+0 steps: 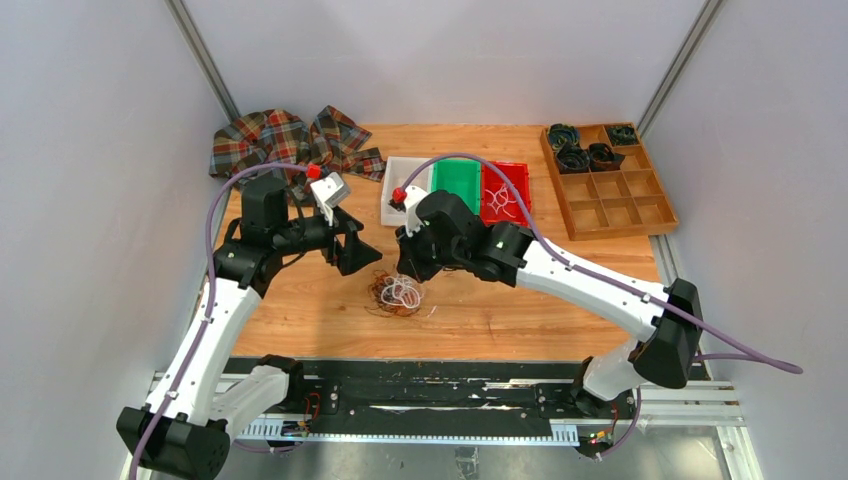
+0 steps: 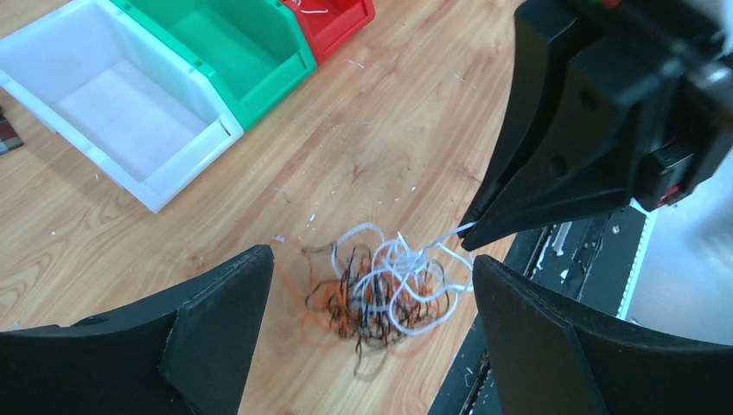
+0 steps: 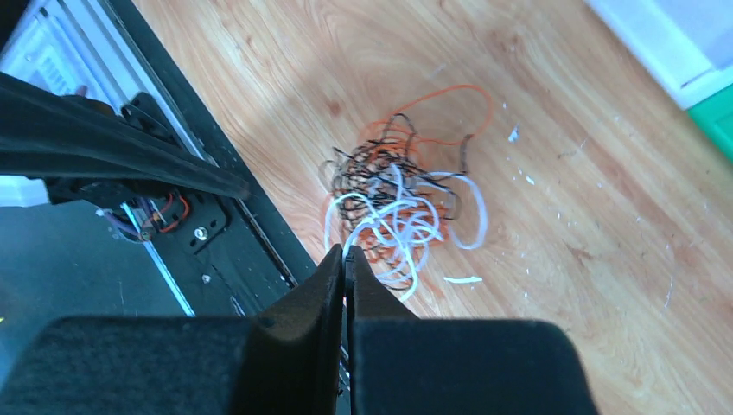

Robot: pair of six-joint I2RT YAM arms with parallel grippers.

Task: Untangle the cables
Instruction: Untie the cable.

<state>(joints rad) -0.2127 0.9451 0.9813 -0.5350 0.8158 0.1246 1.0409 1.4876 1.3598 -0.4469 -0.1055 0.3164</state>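
The right gripper [image 3: 346, 257] is pressing its black fingers fully together and is pinching the end of a thin white cable strand [image 2: 445, 235] at its tips. The strand is running from there into the tangle of thin white, copper-orange and black cables [image 3: 398, 199], which is hanging above the light wooden table [image 2: 389, 112] from those fingertips. The left gripper [image 1: 362, 262] is holding its jaws wide apart and gripping nothing. It is hovering over the same tangle, with the heap hanging between and below its two fingers. Ahead of the left gripper, well apart from the heap, a white plastic bin [image 2: 130, 112], a green plastic bin [image 2: 233, 43] and a red plastic bin [image 2: 333, 17] are standing side by side.
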